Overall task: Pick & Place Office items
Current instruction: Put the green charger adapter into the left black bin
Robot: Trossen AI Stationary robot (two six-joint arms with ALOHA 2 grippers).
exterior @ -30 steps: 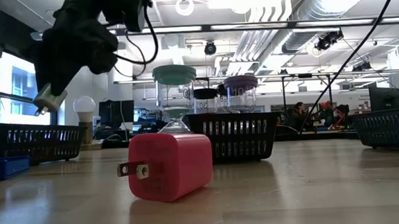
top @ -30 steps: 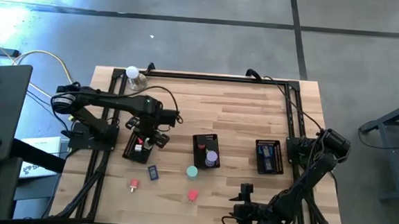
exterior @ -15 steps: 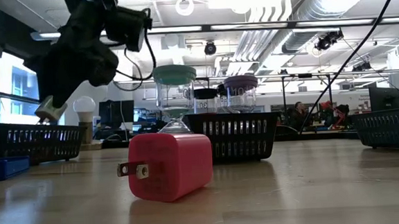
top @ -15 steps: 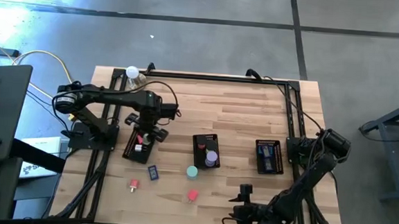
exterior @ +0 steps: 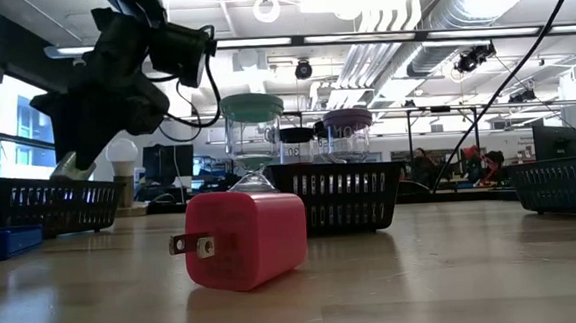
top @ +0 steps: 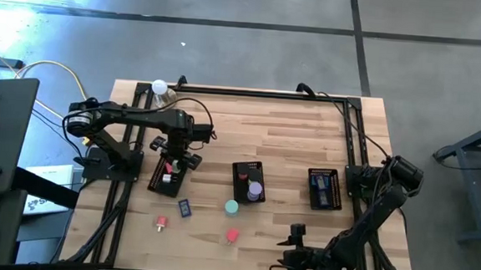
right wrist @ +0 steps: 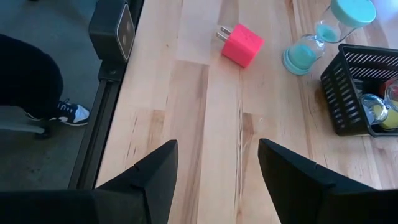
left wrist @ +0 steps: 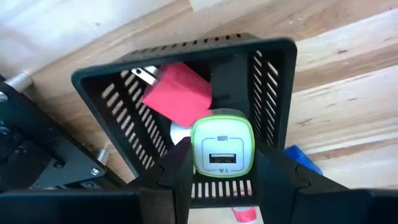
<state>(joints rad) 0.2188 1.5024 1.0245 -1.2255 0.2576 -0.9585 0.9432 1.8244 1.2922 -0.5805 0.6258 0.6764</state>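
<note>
Left gripper [left wrist: 222, 171]: clamped on green-rimmed charger [left wrist: 222, 147], held over left tray [left wrist: 277, 81] | tray holds red charger [left wrist: 177, 93] | right gripper [right wrist: 217, 168]: fingers apart, at table's front edge | pink charger [right wrist: 242, 44], teal hourglass [right wrist: 323, 34] on table [right wrist: 205, 124].

A pink plug block [exterior: 245, 238] lies before a mesh tray [exterior: 340, 193].

Left arm stretched from its base at the table's left edge out over the wood, elbow bent, left gripper [left wrist: 222, 163] pointed downward, fingers [left wrist: 176, 175] clamped on something between them. Right arm folded low along the table's near right corner, right gripper [right wrist: 217, 163] spread wide, nothing between its fingers [right wrist: 155, 168].
</note>
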